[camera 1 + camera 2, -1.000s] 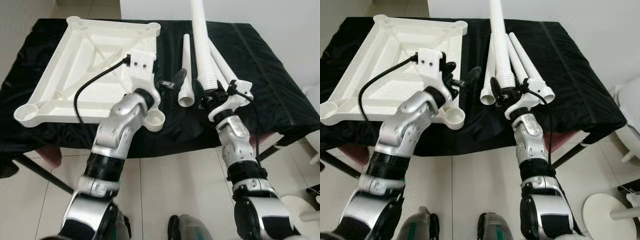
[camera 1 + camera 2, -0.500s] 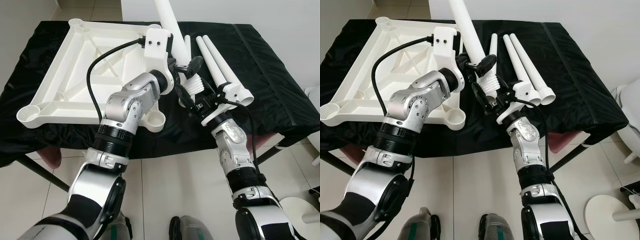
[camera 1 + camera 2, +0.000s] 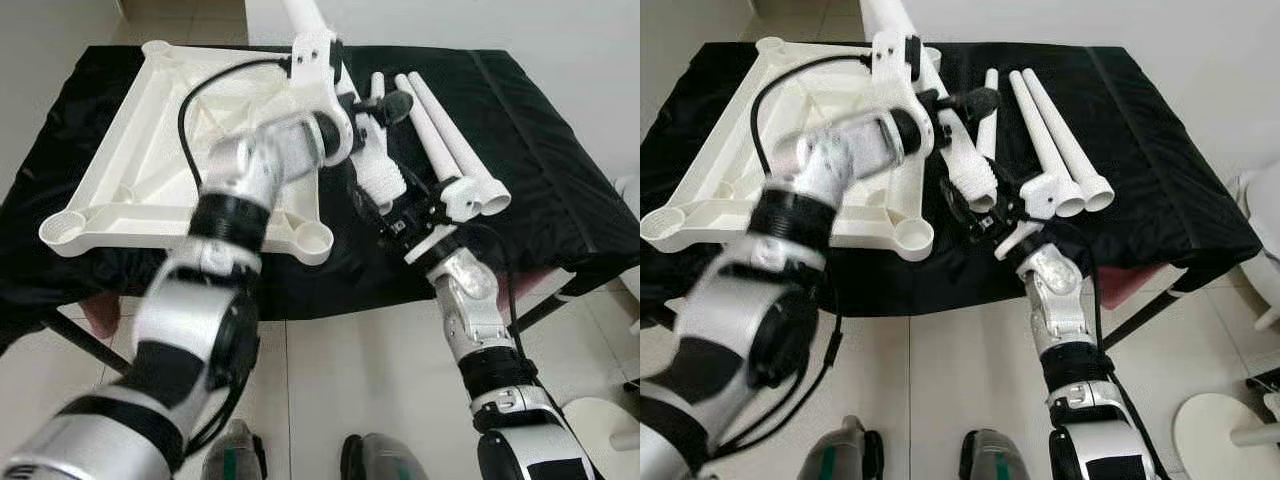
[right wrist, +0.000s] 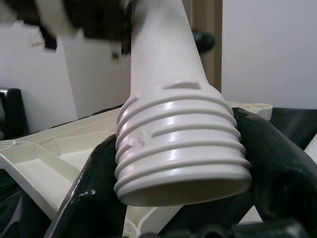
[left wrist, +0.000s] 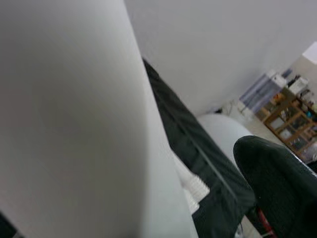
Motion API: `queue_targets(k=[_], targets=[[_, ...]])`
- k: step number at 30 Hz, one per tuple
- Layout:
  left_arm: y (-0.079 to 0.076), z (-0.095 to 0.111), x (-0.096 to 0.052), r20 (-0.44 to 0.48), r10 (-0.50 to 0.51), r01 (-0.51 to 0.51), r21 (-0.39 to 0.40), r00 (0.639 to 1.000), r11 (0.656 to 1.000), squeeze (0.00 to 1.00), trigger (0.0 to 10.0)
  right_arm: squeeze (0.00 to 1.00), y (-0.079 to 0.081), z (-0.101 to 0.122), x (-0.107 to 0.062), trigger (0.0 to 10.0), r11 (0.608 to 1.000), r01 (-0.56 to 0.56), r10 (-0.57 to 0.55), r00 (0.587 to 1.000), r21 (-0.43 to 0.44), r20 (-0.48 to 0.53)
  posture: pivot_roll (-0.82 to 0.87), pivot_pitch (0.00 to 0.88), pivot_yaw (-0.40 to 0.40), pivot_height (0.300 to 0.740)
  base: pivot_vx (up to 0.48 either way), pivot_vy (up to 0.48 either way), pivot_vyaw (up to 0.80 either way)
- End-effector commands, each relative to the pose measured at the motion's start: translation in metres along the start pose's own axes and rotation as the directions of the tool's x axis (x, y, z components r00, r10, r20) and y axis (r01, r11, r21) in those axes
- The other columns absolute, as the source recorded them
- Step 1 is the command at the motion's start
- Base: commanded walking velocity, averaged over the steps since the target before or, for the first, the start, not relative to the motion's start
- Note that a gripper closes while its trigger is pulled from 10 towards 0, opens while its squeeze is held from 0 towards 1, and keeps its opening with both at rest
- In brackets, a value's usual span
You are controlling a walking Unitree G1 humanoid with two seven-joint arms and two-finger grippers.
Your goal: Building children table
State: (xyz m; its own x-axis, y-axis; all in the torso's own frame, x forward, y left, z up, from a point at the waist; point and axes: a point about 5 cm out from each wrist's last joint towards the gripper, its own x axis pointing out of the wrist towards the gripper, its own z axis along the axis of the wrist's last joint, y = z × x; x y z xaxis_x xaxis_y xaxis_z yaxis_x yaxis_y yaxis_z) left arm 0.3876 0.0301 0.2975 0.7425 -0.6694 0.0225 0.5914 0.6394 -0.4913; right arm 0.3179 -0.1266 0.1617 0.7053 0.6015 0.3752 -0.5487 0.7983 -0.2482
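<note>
White plastic tabletop (image 3: 150,140) lay upside down on left part of black-draped counter (image 3: 560,190), corner socket (image 3: 310,238) at near edge. Left hand (image 3: 372,105) reached across it onto upper shaft of raised table leg (image 3: 372,165); whether fingers gripped, cannot tell. Right hand (image 3: 395,205) clamped around leg's threaded end (image 4: 181,148), just right of tabletop. Three spare legs (image 3: 450,140) lay side by side further right on cloth.

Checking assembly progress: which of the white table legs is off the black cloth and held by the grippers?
The leg with its threaded end in the right gripper; the other three legs lie flat on the cloth.
</note>
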Motion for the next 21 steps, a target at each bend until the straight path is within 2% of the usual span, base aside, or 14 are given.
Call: queue_targets(k=[1, 10, 11, 12, 14, 15, 21], targets=[[-0.013, 0.017, -0.001, 0.034, -0.139, 0.14, 0.0, 0.99, 0.99, 0.0, 10.0, 0.0, 0.007, -0.009, -0.007, 10.0, 1.0, -0.031, 0.031, 0.998, -0.004, -0.05, -0.07, 0.0, 0.025, 0.74, 0.0, 0.0, 0.0], [-0.005, 0.036, -0.003, 0.047, -0.106, 0.106, 0.002, 0.993, 0.994, 0.0, 10.0, 0.0, 0.005, -0.01, -0.014, 10.0, 1.0, 0.005, -0.007, 0.998, -0.028, -0.057, -0.07, 0.0, 0.037, 0.74, 0.0, 0.0, 0.0], [-0.005, 0.036, -0.003, 0.047, -0.107, 0.107, 0.001, 0.993, 0.994, 0.0, 8.2, 0.0, 0.005, -0.011, -0.015, 10.0, 1.0, 0.008, -0.01, 0.998, -0.028, -0.058, -0.07, 0.0, 0.038, 0.74, 0.0, 0.0, 0.0], [-0.006, 0.036, -0.003, 0.045, -0.111, 0.111, -0.003, 0.993, 0.994, 0.0, 5.5, 0.0, 0.005, -0.011, -0.015, 10.0, 0.999, 0.011, -0.013, 0.998, -0.031, -0.058, -0.07, 0.0, 0.038, 0.74, 0.0, 0.0, 0.0], [-0.006, 0.037, -0.002, 0.044, -0.113, 0.114, -0.007, 0.993, 0.994, 0.0, 5.5, 0.0, 0.005, -0.011, -0.016, 10.0, 0.999, 0.013, -0.014, 0.998, -0.033, -0.057, -0.07, 0.0, 0.038, 0.74, 0.0, 0.0, 0.0], [-0.007, 0.036, -0.002, 0.044, -0.12, 0.121, -0.007, 0.992, 0.993, 0.0, 0.0, 0.0, 0.005, -0.011, -0.016, 10.0, 0.999, 0.015, -0.017, 0.998, -0.038, -0.056, -0.07, 0.0, 0.038, 0.74, 0.0, 0.0, 0.0], [-0.01, 0.037, -0.001, 0.049, -0.146, 0.148, -0.021, 0.988, 0.989, 0.0, 0.0, 0.0, 0.003, -0.011, -0.016, 10.0, 0.999, 0.027, -0.029, 0.998, -0.044, -0.061, -0.07, 0.0, 0.038, 0.74, 0.0, 0.0, 0.0]])
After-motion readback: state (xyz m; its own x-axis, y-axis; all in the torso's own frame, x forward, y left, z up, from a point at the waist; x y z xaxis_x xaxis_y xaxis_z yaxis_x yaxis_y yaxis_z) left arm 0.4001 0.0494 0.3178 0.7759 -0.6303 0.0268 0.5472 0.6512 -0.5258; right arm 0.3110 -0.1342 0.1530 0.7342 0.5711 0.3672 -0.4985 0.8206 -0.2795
